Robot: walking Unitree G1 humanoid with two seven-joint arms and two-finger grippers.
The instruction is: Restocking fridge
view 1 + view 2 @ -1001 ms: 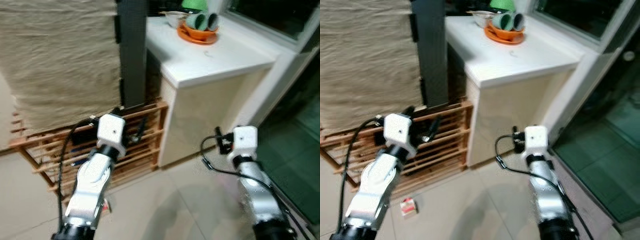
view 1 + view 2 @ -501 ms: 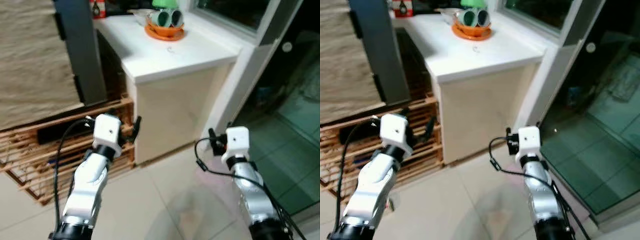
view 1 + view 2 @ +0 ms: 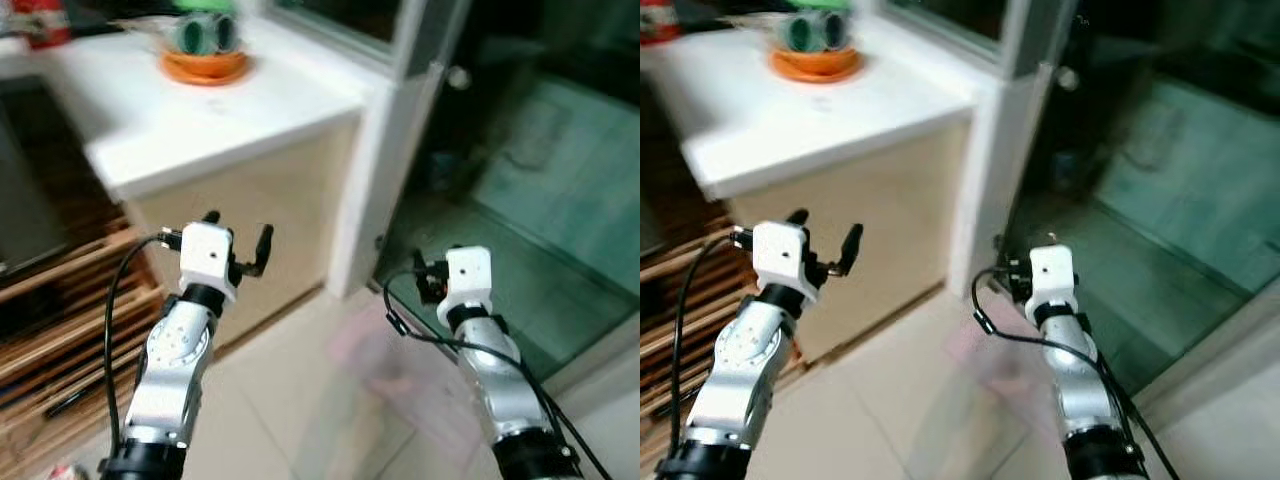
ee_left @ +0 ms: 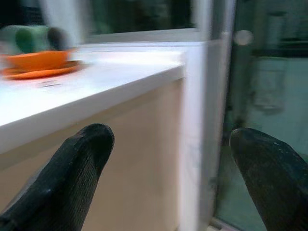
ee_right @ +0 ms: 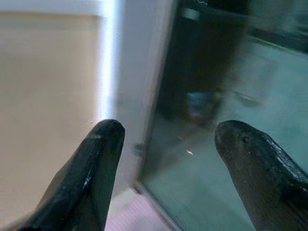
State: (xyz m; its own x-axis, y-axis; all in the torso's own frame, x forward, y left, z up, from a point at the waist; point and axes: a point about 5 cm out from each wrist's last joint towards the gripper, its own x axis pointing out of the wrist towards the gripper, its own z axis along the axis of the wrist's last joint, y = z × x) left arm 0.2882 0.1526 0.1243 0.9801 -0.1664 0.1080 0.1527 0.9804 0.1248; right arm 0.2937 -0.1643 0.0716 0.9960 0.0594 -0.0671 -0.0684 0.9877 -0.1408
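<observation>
Left gripper [image 3: 238, 243] is raised in front of the beige cabinet [image 3: 250, 210], fingers [image 4: 72, 166] spread wide, nothing between them. Right gripper [image 5: 168, 168] is also parted and empty, held low and aimed at the white door frame [image 3: 385, 150] and the glass door [image 3: 540, 180] beside it. No fridge or stock item can be made out in these blurred frames. On the white countertop [image 3: 200, 110], well beyond and above the left gripper, sits an orange dish [image 3: 205, 66] with green cups [image 3: 203, 32] lying on it; a red item [image 3: 35, 22] is at the counter's far left corner. A wooden slatted rack [image 3: 60, 330] stands on the tiled floor [image 3: 290, 400], left of the cabinet.
</observation>
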